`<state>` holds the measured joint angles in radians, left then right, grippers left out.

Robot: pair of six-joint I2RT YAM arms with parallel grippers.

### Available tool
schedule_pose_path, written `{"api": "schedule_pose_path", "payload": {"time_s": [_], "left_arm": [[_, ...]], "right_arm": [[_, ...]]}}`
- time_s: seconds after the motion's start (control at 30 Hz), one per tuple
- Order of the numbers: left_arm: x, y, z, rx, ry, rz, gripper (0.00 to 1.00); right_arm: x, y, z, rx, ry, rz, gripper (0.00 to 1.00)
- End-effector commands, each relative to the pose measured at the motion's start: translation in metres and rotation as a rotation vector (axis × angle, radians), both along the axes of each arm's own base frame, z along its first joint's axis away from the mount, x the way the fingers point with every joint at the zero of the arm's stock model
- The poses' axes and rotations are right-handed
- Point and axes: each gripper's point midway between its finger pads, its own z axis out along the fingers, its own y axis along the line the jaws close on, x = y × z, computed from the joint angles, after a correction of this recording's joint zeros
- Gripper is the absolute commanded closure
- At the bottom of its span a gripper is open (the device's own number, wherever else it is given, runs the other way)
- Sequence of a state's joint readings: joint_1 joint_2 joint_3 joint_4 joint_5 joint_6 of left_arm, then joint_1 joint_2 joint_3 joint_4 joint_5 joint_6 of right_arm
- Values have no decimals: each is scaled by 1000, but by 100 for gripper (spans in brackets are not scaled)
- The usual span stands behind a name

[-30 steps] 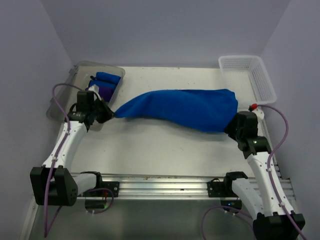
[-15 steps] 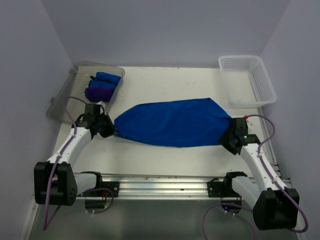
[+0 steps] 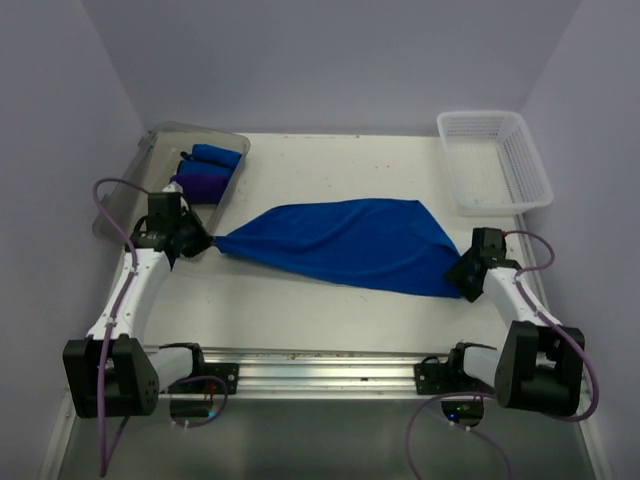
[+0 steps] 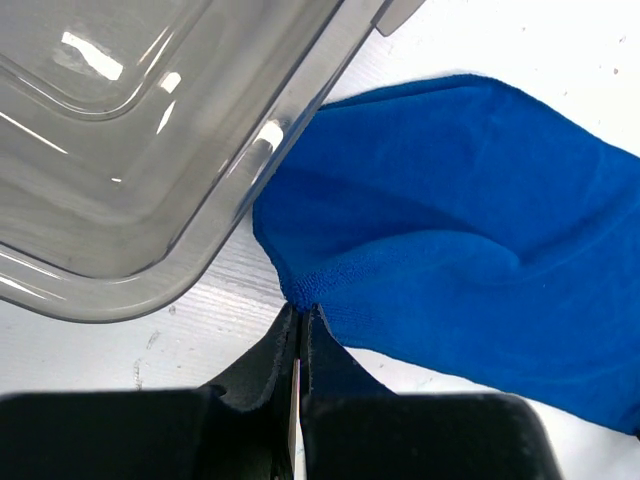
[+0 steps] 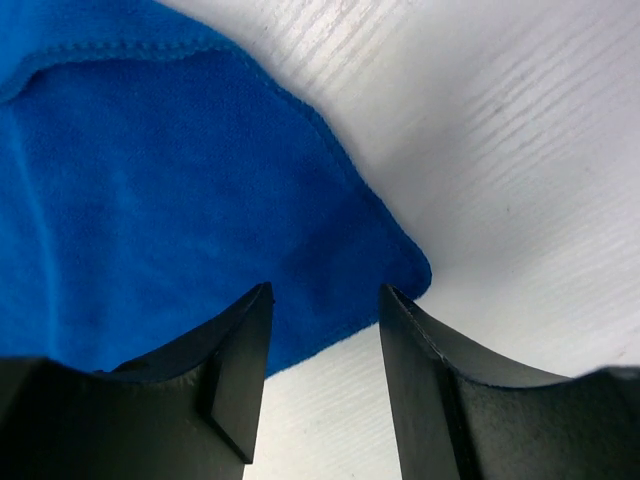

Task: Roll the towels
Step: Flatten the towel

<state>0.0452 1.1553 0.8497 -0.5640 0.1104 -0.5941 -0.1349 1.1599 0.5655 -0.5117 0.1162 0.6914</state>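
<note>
A blue towel [image 3: 350, 245] lies spread across the middle of the table, drawn to a point at its left end. My left gripper [image 3: 208, 243] is shut on that left corner [image 4: 300, 290], right beside the grey bin. My right gripper [image 3: 466, 275] is open just over the towel's right corner [image 5: 395, 265], which lies flat on the table between the fingers without being held.
A clear grey bin [image 3: 135, 195] at the back left holds a rolled blue towel [image 3: 215, 156] and a rolled purple towel [image 3: 200, 185]; its rim [image 4: 250, 160] is next to my left gripper. A white basket [image 3: 495, 160] stands at the back right.
The right gripper came down to the towel's right end, which now lies on the table. The left gripper pulled its corner left toward the bin, stretching the towel to a point.
</note>
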Motion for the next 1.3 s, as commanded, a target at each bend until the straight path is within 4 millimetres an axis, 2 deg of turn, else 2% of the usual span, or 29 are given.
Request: {"api": "schedule_pose_path", "payload": {"time_s": [0.0,0.13,0.27,0.33,0.4,0.5,0.57,0.6,0.7,0.9,1.13,1.27], "left_arm": [[9,11,15,13,-42,49,100],[9,11,11,11,-27,44,100],[10,9,11,6,-34,38,100],[10,9,10,6,-32,39,100],[10,10,11,8,-34,43,100],[11,10,13,2,-38,39,100],[11,9,14,1,-39,38,100],[12,10,14,1,-37,40,100],[13,9,17,-2,-43,37,100],[12,7,18,-10,-45,32,100],[13,7,17,-8,-46,23,100],[15,5,15,-18,-45,14,100]], "right_arm": [[18,-2,-5,7,-50,13,50],[18,1,-14,35,-22,19,52],[20,-6,-16,11,-27,5,55],[24,-10,-20,13,-18,-5,62],[30,-12,-22,18,-14,-9,76],[34,-10,-22,45,-10,-13,90],[33,-8,-16,48,-36,-11,90],[31,-8,-13,46,-42,-9,85],[22,-11,-5,18,-50,-12,58],[-5,-21,-8,-45,-24,-70,56],[-11,-33,10,-102,-62,-129,56],[-11,-23,0,-49,-33,-109,57]]}}
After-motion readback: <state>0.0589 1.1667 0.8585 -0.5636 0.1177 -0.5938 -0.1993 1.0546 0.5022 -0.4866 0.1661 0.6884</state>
